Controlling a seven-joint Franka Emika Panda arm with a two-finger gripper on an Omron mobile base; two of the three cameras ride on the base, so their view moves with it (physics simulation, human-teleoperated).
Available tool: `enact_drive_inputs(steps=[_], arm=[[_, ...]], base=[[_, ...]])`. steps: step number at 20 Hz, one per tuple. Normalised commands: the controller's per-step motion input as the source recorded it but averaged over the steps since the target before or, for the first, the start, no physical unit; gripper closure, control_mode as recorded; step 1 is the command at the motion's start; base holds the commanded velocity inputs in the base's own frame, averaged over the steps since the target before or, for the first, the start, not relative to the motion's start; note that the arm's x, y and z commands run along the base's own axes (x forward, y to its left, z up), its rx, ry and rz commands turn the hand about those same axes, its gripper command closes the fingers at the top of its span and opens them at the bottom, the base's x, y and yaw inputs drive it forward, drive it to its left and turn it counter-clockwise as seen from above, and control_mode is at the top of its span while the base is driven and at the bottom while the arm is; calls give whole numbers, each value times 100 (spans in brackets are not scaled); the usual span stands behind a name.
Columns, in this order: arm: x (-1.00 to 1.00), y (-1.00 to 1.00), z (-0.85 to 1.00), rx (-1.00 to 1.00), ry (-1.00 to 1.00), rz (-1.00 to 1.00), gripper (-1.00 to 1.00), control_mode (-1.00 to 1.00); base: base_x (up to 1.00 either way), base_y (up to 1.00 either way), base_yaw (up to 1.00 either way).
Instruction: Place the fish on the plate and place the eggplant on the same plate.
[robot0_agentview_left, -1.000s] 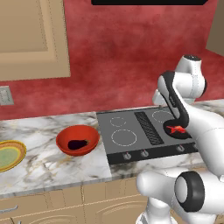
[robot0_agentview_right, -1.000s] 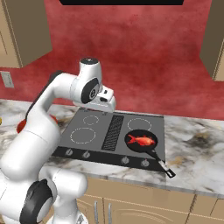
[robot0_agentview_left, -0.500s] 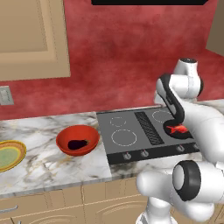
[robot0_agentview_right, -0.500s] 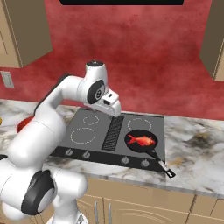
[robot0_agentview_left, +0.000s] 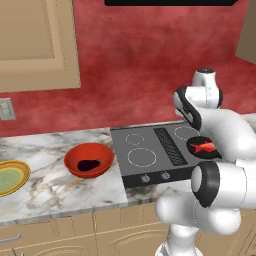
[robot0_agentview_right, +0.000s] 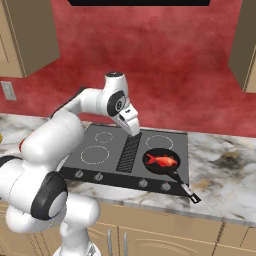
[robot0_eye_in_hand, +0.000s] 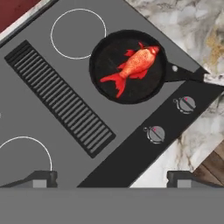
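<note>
Fingers wide apart above stove; fish in pan

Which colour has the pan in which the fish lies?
Black: the pan and its handle are black, under the red-orange fish. The hand view shows it best.
</note>
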Motion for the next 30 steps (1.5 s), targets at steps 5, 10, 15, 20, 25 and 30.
enact_drive_inputs(steps=[5, 10, 15, 20, 25, 30], arm=[[28, -41, -22, 11, 0, -14, -100, -100], [19, -46, -23, 14, 0, -6, -100, -100], [23, -38, -24, 4, 1, -5, -100, -100], [21, -27, -34, 1, 0, -6, -100, -100], [20, -16, -38, 0, 1, -10, -100, -100], [16, -24, -38, 0, 0, -11, -100, -100]], base=[[0, 0, 0], [0, 0, 0], [0, 0, 0], [0, 0, 0], [0, 0, 0], [0, 0, 0]])
